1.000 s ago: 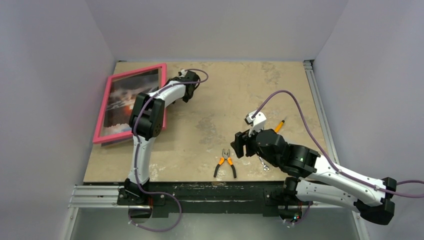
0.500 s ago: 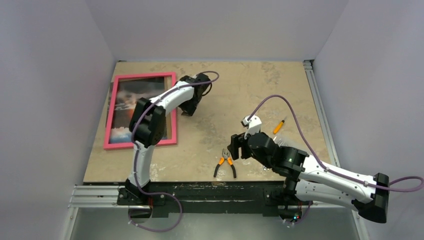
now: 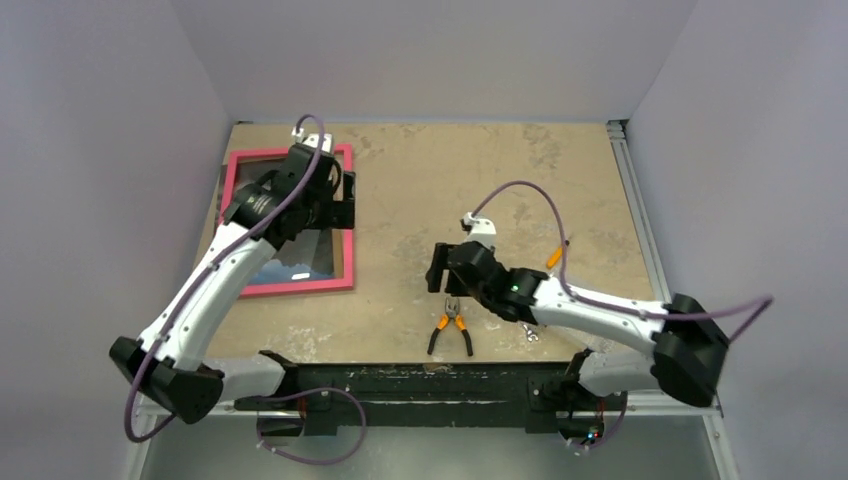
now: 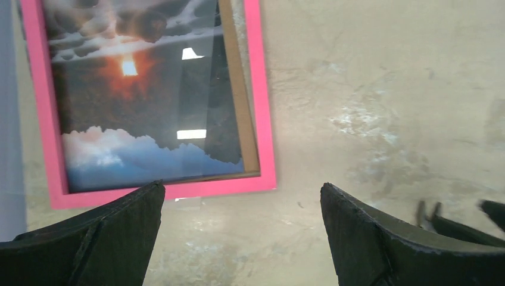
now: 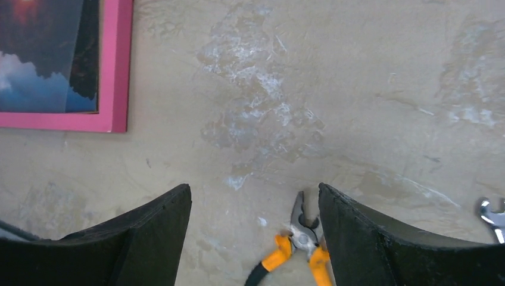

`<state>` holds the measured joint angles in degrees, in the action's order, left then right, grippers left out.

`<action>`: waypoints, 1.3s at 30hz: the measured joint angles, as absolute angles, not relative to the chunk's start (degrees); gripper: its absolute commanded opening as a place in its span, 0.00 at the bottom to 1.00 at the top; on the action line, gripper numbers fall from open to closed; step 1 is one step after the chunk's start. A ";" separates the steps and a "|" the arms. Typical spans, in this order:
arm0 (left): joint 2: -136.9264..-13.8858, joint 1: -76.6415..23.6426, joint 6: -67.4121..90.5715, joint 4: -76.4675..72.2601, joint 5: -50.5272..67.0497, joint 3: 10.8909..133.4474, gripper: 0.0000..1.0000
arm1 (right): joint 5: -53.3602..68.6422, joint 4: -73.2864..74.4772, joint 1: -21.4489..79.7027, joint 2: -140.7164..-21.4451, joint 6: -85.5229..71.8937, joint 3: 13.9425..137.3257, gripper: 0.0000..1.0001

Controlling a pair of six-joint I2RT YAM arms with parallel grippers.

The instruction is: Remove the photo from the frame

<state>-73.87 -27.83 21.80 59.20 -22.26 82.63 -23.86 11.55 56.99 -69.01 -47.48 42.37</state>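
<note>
Left claw [image 4: 238, 193] hangs wide open and empty over the edge of the frame [image 4: 262, 119]. It lies face up at the left side of the table [image 4: 369, 89], the photo [image 4: 137, 101] askew inside it. Right claw [image 5: 255, 196] gapes empty too, near the pliers [image 5: 298, 250]. The danger, I'd say: a claw skids on that gloss, hooks the pink border and drags everything, or creases the print.

Orange-handled pliers [image 3: 451, 327] flat on the mottled tan table [image 3: 480, 170], near its front edge, jaws pointing away from that edge. Near them on the right, a small silver wrench [image 3: 529, 331] (only partly in sight). Farther back, a slim orange pencil-like stick [image 3: 556, 254], apart from both.
</note>
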 measured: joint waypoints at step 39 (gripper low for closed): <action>-46.61 -32.03 31.03 56.60 -44.77 72.73 1.00 | -36.71 32.84 64.82 -140.03 -48.12 117.47 0.00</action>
<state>-46.61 -32.03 31.03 56.60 -44.77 72.73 -36.71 32.84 64.82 -140.03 -48.12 117.47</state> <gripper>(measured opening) 0.998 0.220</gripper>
